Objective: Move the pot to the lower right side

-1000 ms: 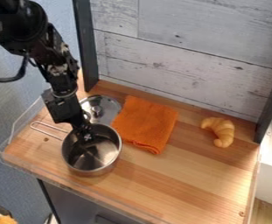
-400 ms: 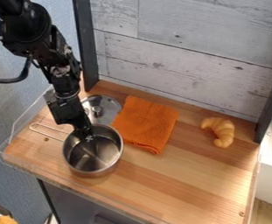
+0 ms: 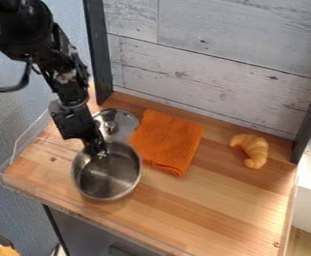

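- At the left part of the wooden board (image 3: 218,215): one metal pot (image 3: 109,181), open-topped, seen from above, with the lid (image 3: 121,125) just behind it and the orange cloth (image 3: 168,142) beside it.
- Gripper (image 3: 99,151), black: hangs at the pot's far rim, tips over the inner edge. State of jaws: cannot tell whether they are parted or closed on the wall.
- Weight: likely light to moderate; thin walls, no contents seen.
- Body: stiff, and should neither bend nor crush under a firm pinch.
- Surface: smooth, polished metal, probably slippery; a loose pinch may let the pot swing or pivot.
- Place of hold: the upright wall at the rim, one side of the grip within and one without. A hold so far off centre would probably let the near side sag if lifted; a low lift or a slide suits it.
- Hazard: the cloth's near edge could catch the pot if it goes straight right; a path along the front looks freer.
- Change, pot: sits very slightly farther right than in the first frame.
- Change, gripper: tips are slightly higher, nearer the far rim.
- Change, wire handle: distinct at the pot's left in both earlier frames, too unclear to make out now; the pot may have turned.
- Change, lid and cloth: none seen.
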Robot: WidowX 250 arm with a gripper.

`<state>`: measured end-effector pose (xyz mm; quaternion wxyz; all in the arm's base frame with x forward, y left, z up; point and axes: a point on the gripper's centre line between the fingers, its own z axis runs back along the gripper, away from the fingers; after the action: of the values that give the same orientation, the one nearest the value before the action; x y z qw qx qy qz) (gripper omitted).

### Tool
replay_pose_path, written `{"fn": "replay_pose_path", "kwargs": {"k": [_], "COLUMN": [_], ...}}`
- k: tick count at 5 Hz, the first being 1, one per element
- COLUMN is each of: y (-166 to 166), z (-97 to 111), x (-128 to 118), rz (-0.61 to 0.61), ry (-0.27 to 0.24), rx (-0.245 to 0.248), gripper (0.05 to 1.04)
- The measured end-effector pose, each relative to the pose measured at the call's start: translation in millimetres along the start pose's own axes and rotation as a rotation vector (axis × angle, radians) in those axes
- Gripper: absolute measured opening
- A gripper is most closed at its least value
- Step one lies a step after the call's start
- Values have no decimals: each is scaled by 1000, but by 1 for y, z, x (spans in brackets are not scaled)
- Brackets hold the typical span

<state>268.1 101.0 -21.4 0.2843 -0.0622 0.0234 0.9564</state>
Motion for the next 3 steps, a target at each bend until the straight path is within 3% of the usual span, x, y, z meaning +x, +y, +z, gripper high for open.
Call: {"fn": "replay_pose_path", "kwargs": {"k": [2, 3], "y": [19, 40], "z": [39, 44], "x": [-15, -32], "rz": [41, 44], "ry": [121, 133], "rx": [20, 30], "gripper": [85, 85]}}
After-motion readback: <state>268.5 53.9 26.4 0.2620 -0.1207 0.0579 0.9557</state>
